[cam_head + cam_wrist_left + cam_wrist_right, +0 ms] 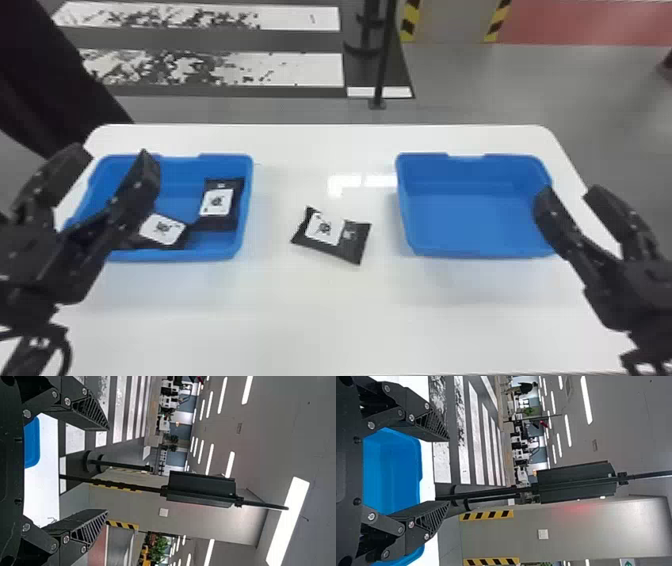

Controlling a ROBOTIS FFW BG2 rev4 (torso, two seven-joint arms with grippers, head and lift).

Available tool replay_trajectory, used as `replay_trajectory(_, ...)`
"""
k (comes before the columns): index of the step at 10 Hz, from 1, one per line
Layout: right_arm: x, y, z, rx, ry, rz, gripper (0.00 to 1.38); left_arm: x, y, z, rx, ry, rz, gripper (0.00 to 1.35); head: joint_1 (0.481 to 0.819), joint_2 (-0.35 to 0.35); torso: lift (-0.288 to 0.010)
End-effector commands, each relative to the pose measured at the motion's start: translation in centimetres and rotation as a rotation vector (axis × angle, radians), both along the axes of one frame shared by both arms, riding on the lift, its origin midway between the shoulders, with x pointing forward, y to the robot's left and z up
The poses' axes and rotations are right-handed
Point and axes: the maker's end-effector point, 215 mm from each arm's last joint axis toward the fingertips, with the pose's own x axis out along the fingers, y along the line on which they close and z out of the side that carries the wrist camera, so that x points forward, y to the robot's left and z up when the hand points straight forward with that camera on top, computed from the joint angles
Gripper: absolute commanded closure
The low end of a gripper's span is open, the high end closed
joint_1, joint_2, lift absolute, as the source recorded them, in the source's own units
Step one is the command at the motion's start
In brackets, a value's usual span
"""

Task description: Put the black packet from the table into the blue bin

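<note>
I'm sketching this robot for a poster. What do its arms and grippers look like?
The left arm and right arm are black. So are the left gripper and right gripper, with tapered fingers that have slatted sides and silvery bolt heads at their hinges. A dark cable loops beside the left arm.

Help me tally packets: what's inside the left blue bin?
Two black packets; the open left jaws partly hide the bin and one packet; anything behind them is unseen.

Black pole (384, 52), upright — yellow-black stripes (410, 20), grey floor (465, 85) nearby.
</note>
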Motion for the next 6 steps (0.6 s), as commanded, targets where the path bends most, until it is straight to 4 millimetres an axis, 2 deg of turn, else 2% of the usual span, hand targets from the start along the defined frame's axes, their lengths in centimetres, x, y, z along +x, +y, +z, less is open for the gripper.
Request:
replay_trajectory(1, -0.01, 0.00, -0.05, 0.001, 0.002, 0.000, 0.50, 0.00, 0.00, 0.04, -0.002, -0.001, 0.000, 0.32, 0.695, -0.031, -0.110)
replay_trajectory(6, 0.00, -0.01, 0.02, 0.000, -0.001, -0.001, 0.50, 0.00, 0.00, 0.04, -0.002, -0.001, 0.000, 0.32, 0.695, -0.031, -0.110)
